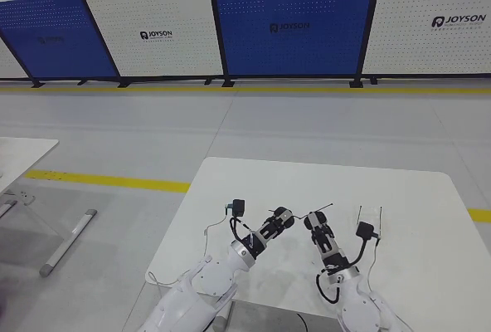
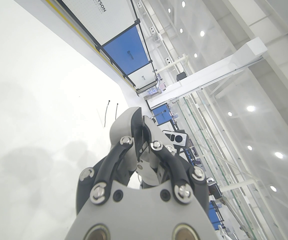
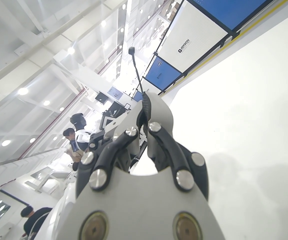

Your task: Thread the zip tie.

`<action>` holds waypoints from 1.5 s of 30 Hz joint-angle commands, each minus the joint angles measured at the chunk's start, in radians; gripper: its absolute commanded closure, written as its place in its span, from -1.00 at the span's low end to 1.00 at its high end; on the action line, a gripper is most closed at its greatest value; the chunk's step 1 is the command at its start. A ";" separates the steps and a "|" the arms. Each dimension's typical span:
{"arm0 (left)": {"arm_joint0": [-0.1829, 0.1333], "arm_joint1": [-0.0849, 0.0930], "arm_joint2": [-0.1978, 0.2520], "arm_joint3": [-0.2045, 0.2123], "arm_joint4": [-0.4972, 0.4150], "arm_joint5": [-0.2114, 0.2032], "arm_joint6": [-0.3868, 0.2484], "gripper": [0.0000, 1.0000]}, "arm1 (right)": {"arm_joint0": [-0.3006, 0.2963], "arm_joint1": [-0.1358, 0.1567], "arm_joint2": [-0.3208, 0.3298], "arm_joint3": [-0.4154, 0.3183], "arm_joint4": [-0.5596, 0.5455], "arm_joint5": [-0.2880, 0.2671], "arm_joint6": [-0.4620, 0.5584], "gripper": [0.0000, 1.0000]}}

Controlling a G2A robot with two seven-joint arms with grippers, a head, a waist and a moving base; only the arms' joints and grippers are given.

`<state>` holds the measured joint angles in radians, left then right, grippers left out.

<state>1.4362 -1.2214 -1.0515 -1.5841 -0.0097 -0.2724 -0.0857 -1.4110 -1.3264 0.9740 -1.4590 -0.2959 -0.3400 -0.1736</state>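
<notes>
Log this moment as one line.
right gripper: shut on zip tie, head end free | left gripper: shut | table: two spare ties | threading: not done

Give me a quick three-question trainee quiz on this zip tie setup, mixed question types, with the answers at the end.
1. True or false: the right gripper is shut on a zip tie.
2. How many spare zip ties lie on the table? A) one B) two C) four
3. Fill in the blank: the left gripper is ___ (open or shut).

Key: 1 true; 2 B; 3 shut.
</notes>
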 commanded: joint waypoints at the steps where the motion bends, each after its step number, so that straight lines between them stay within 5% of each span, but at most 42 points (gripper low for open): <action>1: 0.000 0.000 0.000 0.000 0.000 0.000 0.000 1.00 | 0.000 0.000 -0.001 0.001 -0.003 0.000 -0.005 1.00; 45: 0.002 -0.003 0.001 -0.004 0.014 -0.008 0.023 1.00 | 0.016 0.026 -0.054 -0.003 -0.062 0.000 -0.100 1.00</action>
<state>1.4376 -1.2238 -1.0504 -1.5881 0.0031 -0.2793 -0.0632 -1.3949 -1.3005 0.9211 -1.4621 -0.3574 -0.3400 -0.2728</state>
